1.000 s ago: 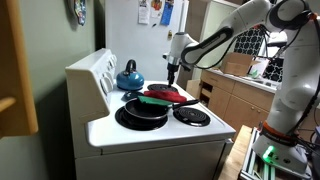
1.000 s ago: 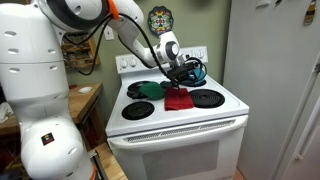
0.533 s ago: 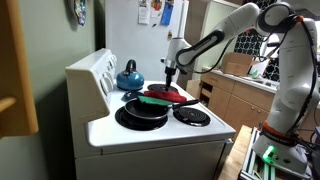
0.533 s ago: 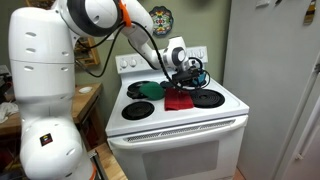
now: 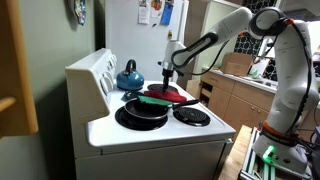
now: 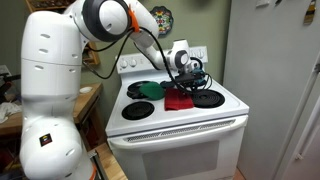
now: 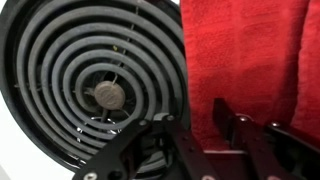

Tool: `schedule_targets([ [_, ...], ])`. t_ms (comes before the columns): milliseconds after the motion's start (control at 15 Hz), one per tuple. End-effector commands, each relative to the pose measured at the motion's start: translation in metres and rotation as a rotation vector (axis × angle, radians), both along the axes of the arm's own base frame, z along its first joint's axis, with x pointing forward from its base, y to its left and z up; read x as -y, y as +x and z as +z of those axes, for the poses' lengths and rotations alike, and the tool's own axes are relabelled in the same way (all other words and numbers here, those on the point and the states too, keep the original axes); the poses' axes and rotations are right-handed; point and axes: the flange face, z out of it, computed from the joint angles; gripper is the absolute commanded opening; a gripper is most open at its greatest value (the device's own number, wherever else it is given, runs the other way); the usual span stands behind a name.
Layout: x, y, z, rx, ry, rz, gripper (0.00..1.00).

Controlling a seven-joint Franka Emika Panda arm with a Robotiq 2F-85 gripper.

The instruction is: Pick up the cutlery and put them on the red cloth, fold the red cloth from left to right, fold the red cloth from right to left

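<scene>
The red cloth [image 5: 170, 94] [image 6: 178, 98] lies bunched and low on the stove top, between the burners. In the wrist view the red cloth [image 7: 250, 55] fills the right half, and its left edge runs beside a coil burner [image 7: 95, 85]. My gripper [image 5: 167, 80] [image 6: 185, 82] [image 7: 203, 125] is down at that edge. Its jaws are partly closed but still apart, and one dark finger [image 7: 225, 120] rests on the cloth with red fabric showing in the gap. The cutlery is out of view.
A black frying pan [image 5: 142, 112] sits on a back burner with a flat green piece [image 5: 155, 100] [image 6: 147, 90] across it. A blue kettle [image 5: 129, 75] [image 6: 196, 70] stands at the back. Another burner [image 6: 207, 98] lies beside the cloth. A white fridge stands close by.
The jaws have narrowed from wide open to partly closed over the cloth's edge. The arm has shifted slightly and the hand has come down onto the cloth.
</scene>
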Motion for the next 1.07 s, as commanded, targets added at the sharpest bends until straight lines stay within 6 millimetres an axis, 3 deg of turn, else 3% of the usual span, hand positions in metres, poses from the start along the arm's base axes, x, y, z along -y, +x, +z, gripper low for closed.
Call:
schedule_targets([
  [0, 0.002, 0.006, -0.004, -0.044, 0.012, 0.013, 0.39],
  [133, 0.001, 0.006, -0.002, -0.053, 0.011, 0.015, 0.29],
  [267, 0.0, 0.005, -0.002, -0.064, 0.008, 0.018, 0.25],
  [333, -0.001, 0.004, -0.002, -0.071, 0.007, 0.016, 0.15],
  [467, -0.002, 0.003, -0.001, -0.076, 0.003, 0.015, 0.08],
  [533, -0.003, 0.002, -0.001, -0.082, 0.002, 0.013, 0.0],
  [1000, -0.024, -0.012, 0.02, -0.047, -0.013, 0.056, 0.01],
])
